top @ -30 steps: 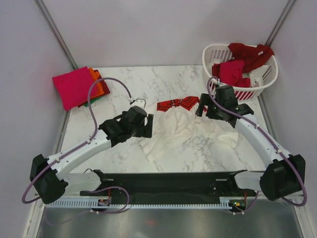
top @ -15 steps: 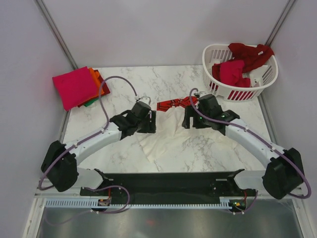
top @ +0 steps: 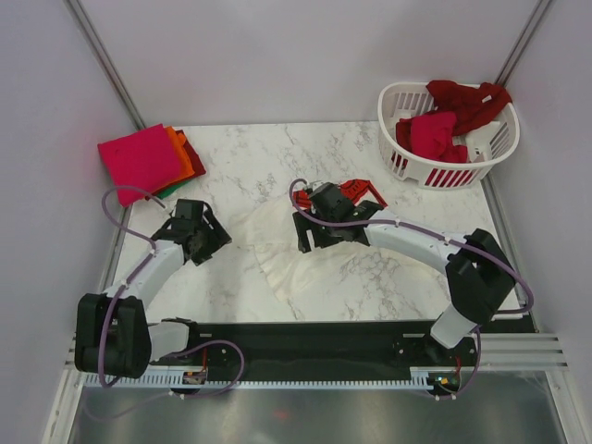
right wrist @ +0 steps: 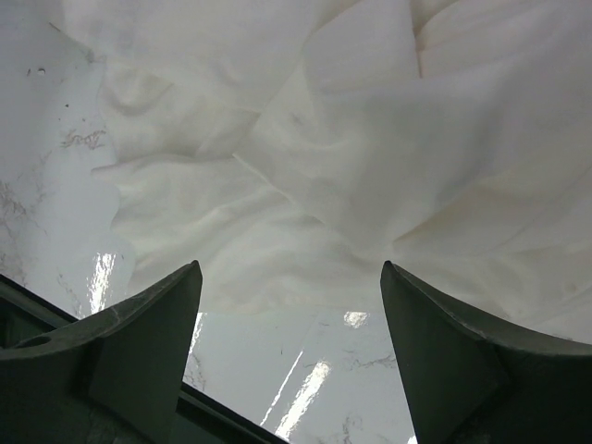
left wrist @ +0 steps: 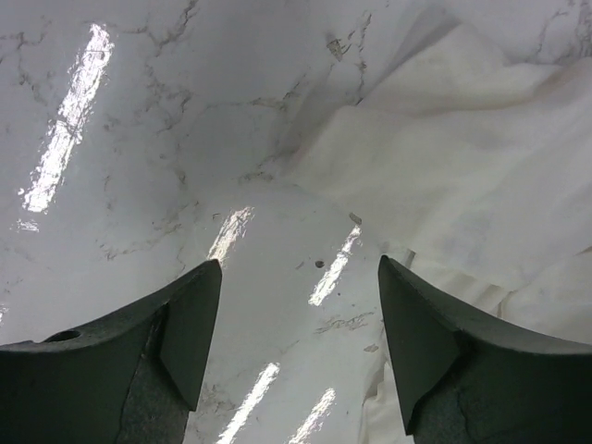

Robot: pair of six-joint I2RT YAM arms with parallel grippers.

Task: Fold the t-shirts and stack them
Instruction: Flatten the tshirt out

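A cream-white t-shirt (top: 273, 254) lies crumpled on the marble table's middle. My right gripper (top: 305, 237) hovers over its middle, open and empty. In the right wrist view the shirt (right wrist: 324, 139) fills the space ahead of the open right gripper (right wrist: 291, 268). My left gripper (top: 211, 239) is open and empty over bare table left of the shirt. In the left wrist view the shirt (left wrist: 462, 166) lies up and right of the left gripper (left wrist: 296, 268). A red cloth with markings (top: 359, 191) lies just behind the right wrist. Folded magenta (top: 139, 162), orange (top: 185, 157) and green (top: 168, 192) shirts are stacked at the far left.
A white slatted basket (top: 407, 97) stands at the far right corner, holding a crimson shirt (top: 433, 134) and a dark red shirt (top: 467, 97). Grey walls close in the table's sides and back. A black rail (top: 305, 338) runs along the near edge.
Both arms swung left. The left gripper drew back off the shirt toward the table's left edge. The right gripper crossed to the shirt's middle, and the cloth's right part came over leftward.
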